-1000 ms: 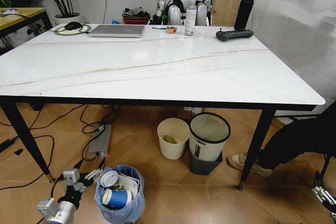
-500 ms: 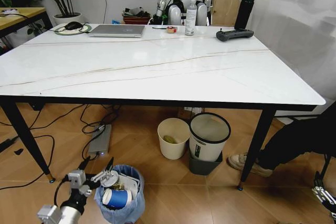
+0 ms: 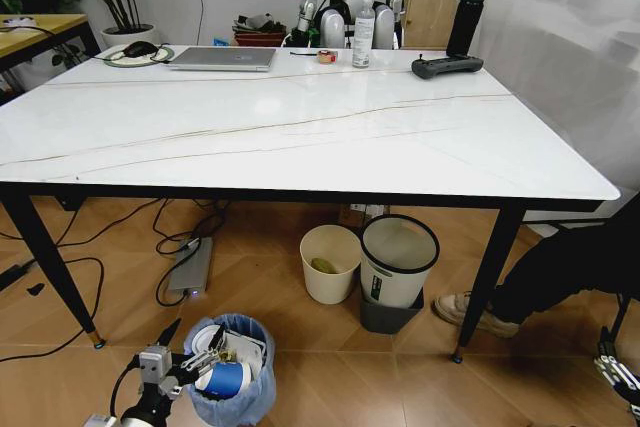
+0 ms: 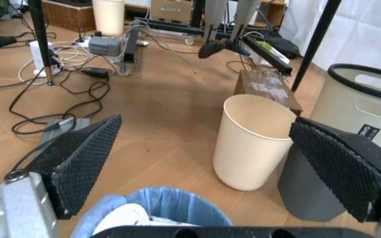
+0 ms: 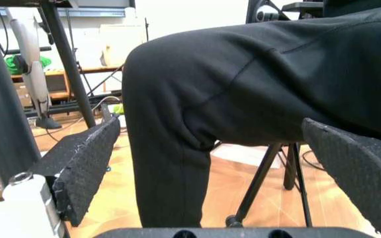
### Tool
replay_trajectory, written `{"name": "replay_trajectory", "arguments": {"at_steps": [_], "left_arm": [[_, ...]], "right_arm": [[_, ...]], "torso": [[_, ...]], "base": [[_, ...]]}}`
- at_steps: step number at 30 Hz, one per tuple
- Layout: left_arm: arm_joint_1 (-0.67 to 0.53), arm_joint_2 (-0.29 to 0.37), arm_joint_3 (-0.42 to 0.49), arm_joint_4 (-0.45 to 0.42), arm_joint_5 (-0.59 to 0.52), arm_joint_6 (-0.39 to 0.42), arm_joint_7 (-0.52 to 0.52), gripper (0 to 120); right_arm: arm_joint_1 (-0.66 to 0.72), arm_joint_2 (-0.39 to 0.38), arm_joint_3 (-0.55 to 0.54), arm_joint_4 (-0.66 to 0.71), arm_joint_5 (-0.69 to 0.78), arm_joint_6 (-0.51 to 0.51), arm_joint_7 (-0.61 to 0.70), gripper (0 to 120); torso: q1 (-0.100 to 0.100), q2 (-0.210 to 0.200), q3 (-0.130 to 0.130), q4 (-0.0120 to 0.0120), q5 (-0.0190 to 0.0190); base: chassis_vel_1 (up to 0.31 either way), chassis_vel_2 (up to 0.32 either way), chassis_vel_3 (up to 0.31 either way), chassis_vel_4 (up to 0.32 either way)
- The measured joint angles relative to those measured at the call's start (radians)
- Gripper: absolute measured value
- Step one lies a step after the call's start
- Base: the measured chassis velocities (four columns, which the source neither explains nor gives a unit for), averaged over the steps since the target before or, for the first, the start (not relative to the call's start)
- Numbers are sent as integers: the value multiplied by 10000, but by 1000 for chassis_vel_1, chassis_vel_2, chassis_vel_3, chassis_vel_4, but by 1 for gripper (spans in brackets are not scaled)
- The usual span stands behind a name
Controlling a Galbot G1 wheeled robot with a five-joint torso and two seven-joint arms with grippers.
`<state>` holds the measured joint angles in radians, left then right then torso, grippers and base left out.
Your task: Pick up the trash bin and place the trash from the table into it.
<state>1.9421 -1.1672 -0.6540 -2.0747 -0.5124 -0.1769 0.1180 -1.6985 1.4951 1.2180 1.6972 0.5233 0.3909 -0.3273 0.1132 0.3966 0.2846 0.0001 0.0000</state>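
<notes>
**Left end effector at bin rim**

Your left end effector (image 3: 190, 362), fingers spread wide, is held above the floor at the rim of the small round blue-bagged trash bin (image 3: 229, 371), litter inside. Right end effector (image 3: 618, 377) wide apart, parked beside the white marble desk (image 3: 300, 132).

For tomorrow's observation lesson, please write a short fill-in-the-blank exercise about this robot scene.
1. The trash bin is lined with a light-____ bag.
2. The left gripper is at the bin's rim, its fingers ____.
3. The cream bin stands on the floor under the ____.
4. A closed laptop lies on the ____.

Missing words: blue; open; table; table
</notes>
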Motion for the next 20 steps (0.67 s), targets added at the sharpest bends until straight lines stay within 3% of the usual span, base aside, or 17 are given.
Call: {"name": "replay_trajectory", "arguments": {"at_steps": [20], "left_arm": [[-17,5,0,18,-18,21,-5,100]], "right_arm": [[0,0,0,0,0,0,0,100]], "torso": [[0,0,0,0,0]], "base": [[0,0,0,0]]}}
